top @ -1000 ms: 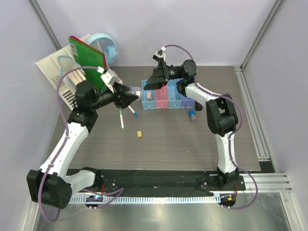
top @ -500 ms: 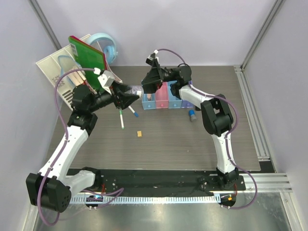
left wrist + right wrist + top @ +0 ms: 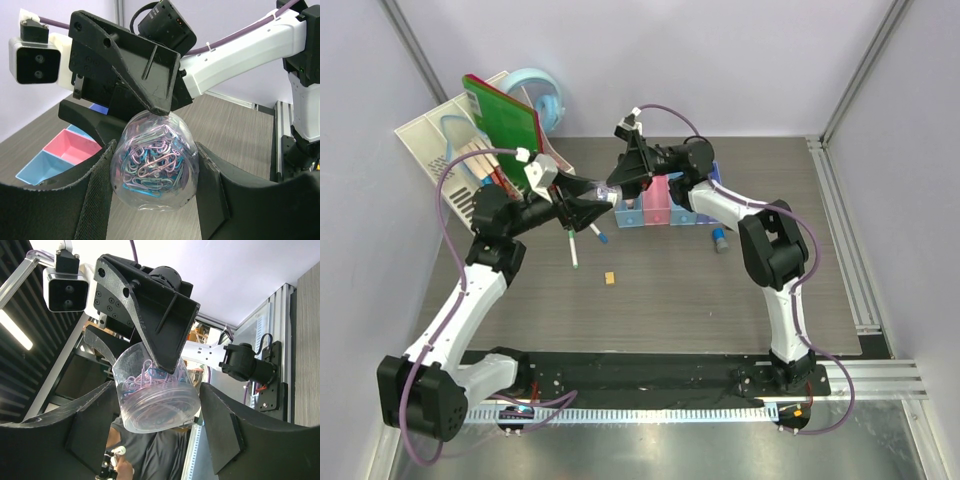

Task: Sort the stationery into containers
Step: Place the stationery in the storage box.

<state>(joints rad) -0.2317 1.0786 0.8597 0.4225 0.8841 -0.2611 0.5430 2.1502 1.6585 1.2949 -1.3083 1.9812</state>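
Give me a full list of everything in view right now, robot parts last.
tub of paper clips: one, clear with mixed-colour clips, in the air between both grippers
bins: four joined, light blue, pink, blue, violet-blue, back middle of table
green-capped pen: one, white, on the table near the tub
blue-capped pen: one, white, beside it
block: one, orange, in front of the pens
cylinder: one, blue-grey, in front of the bins' right end
book: one, green, standing in the organizer
organizer: one, white, back left
headphones: one pair, light blue, behind the book
left gripper: black, shut on the tub
right gripper: black, fingers either side of the tub, grip unclear
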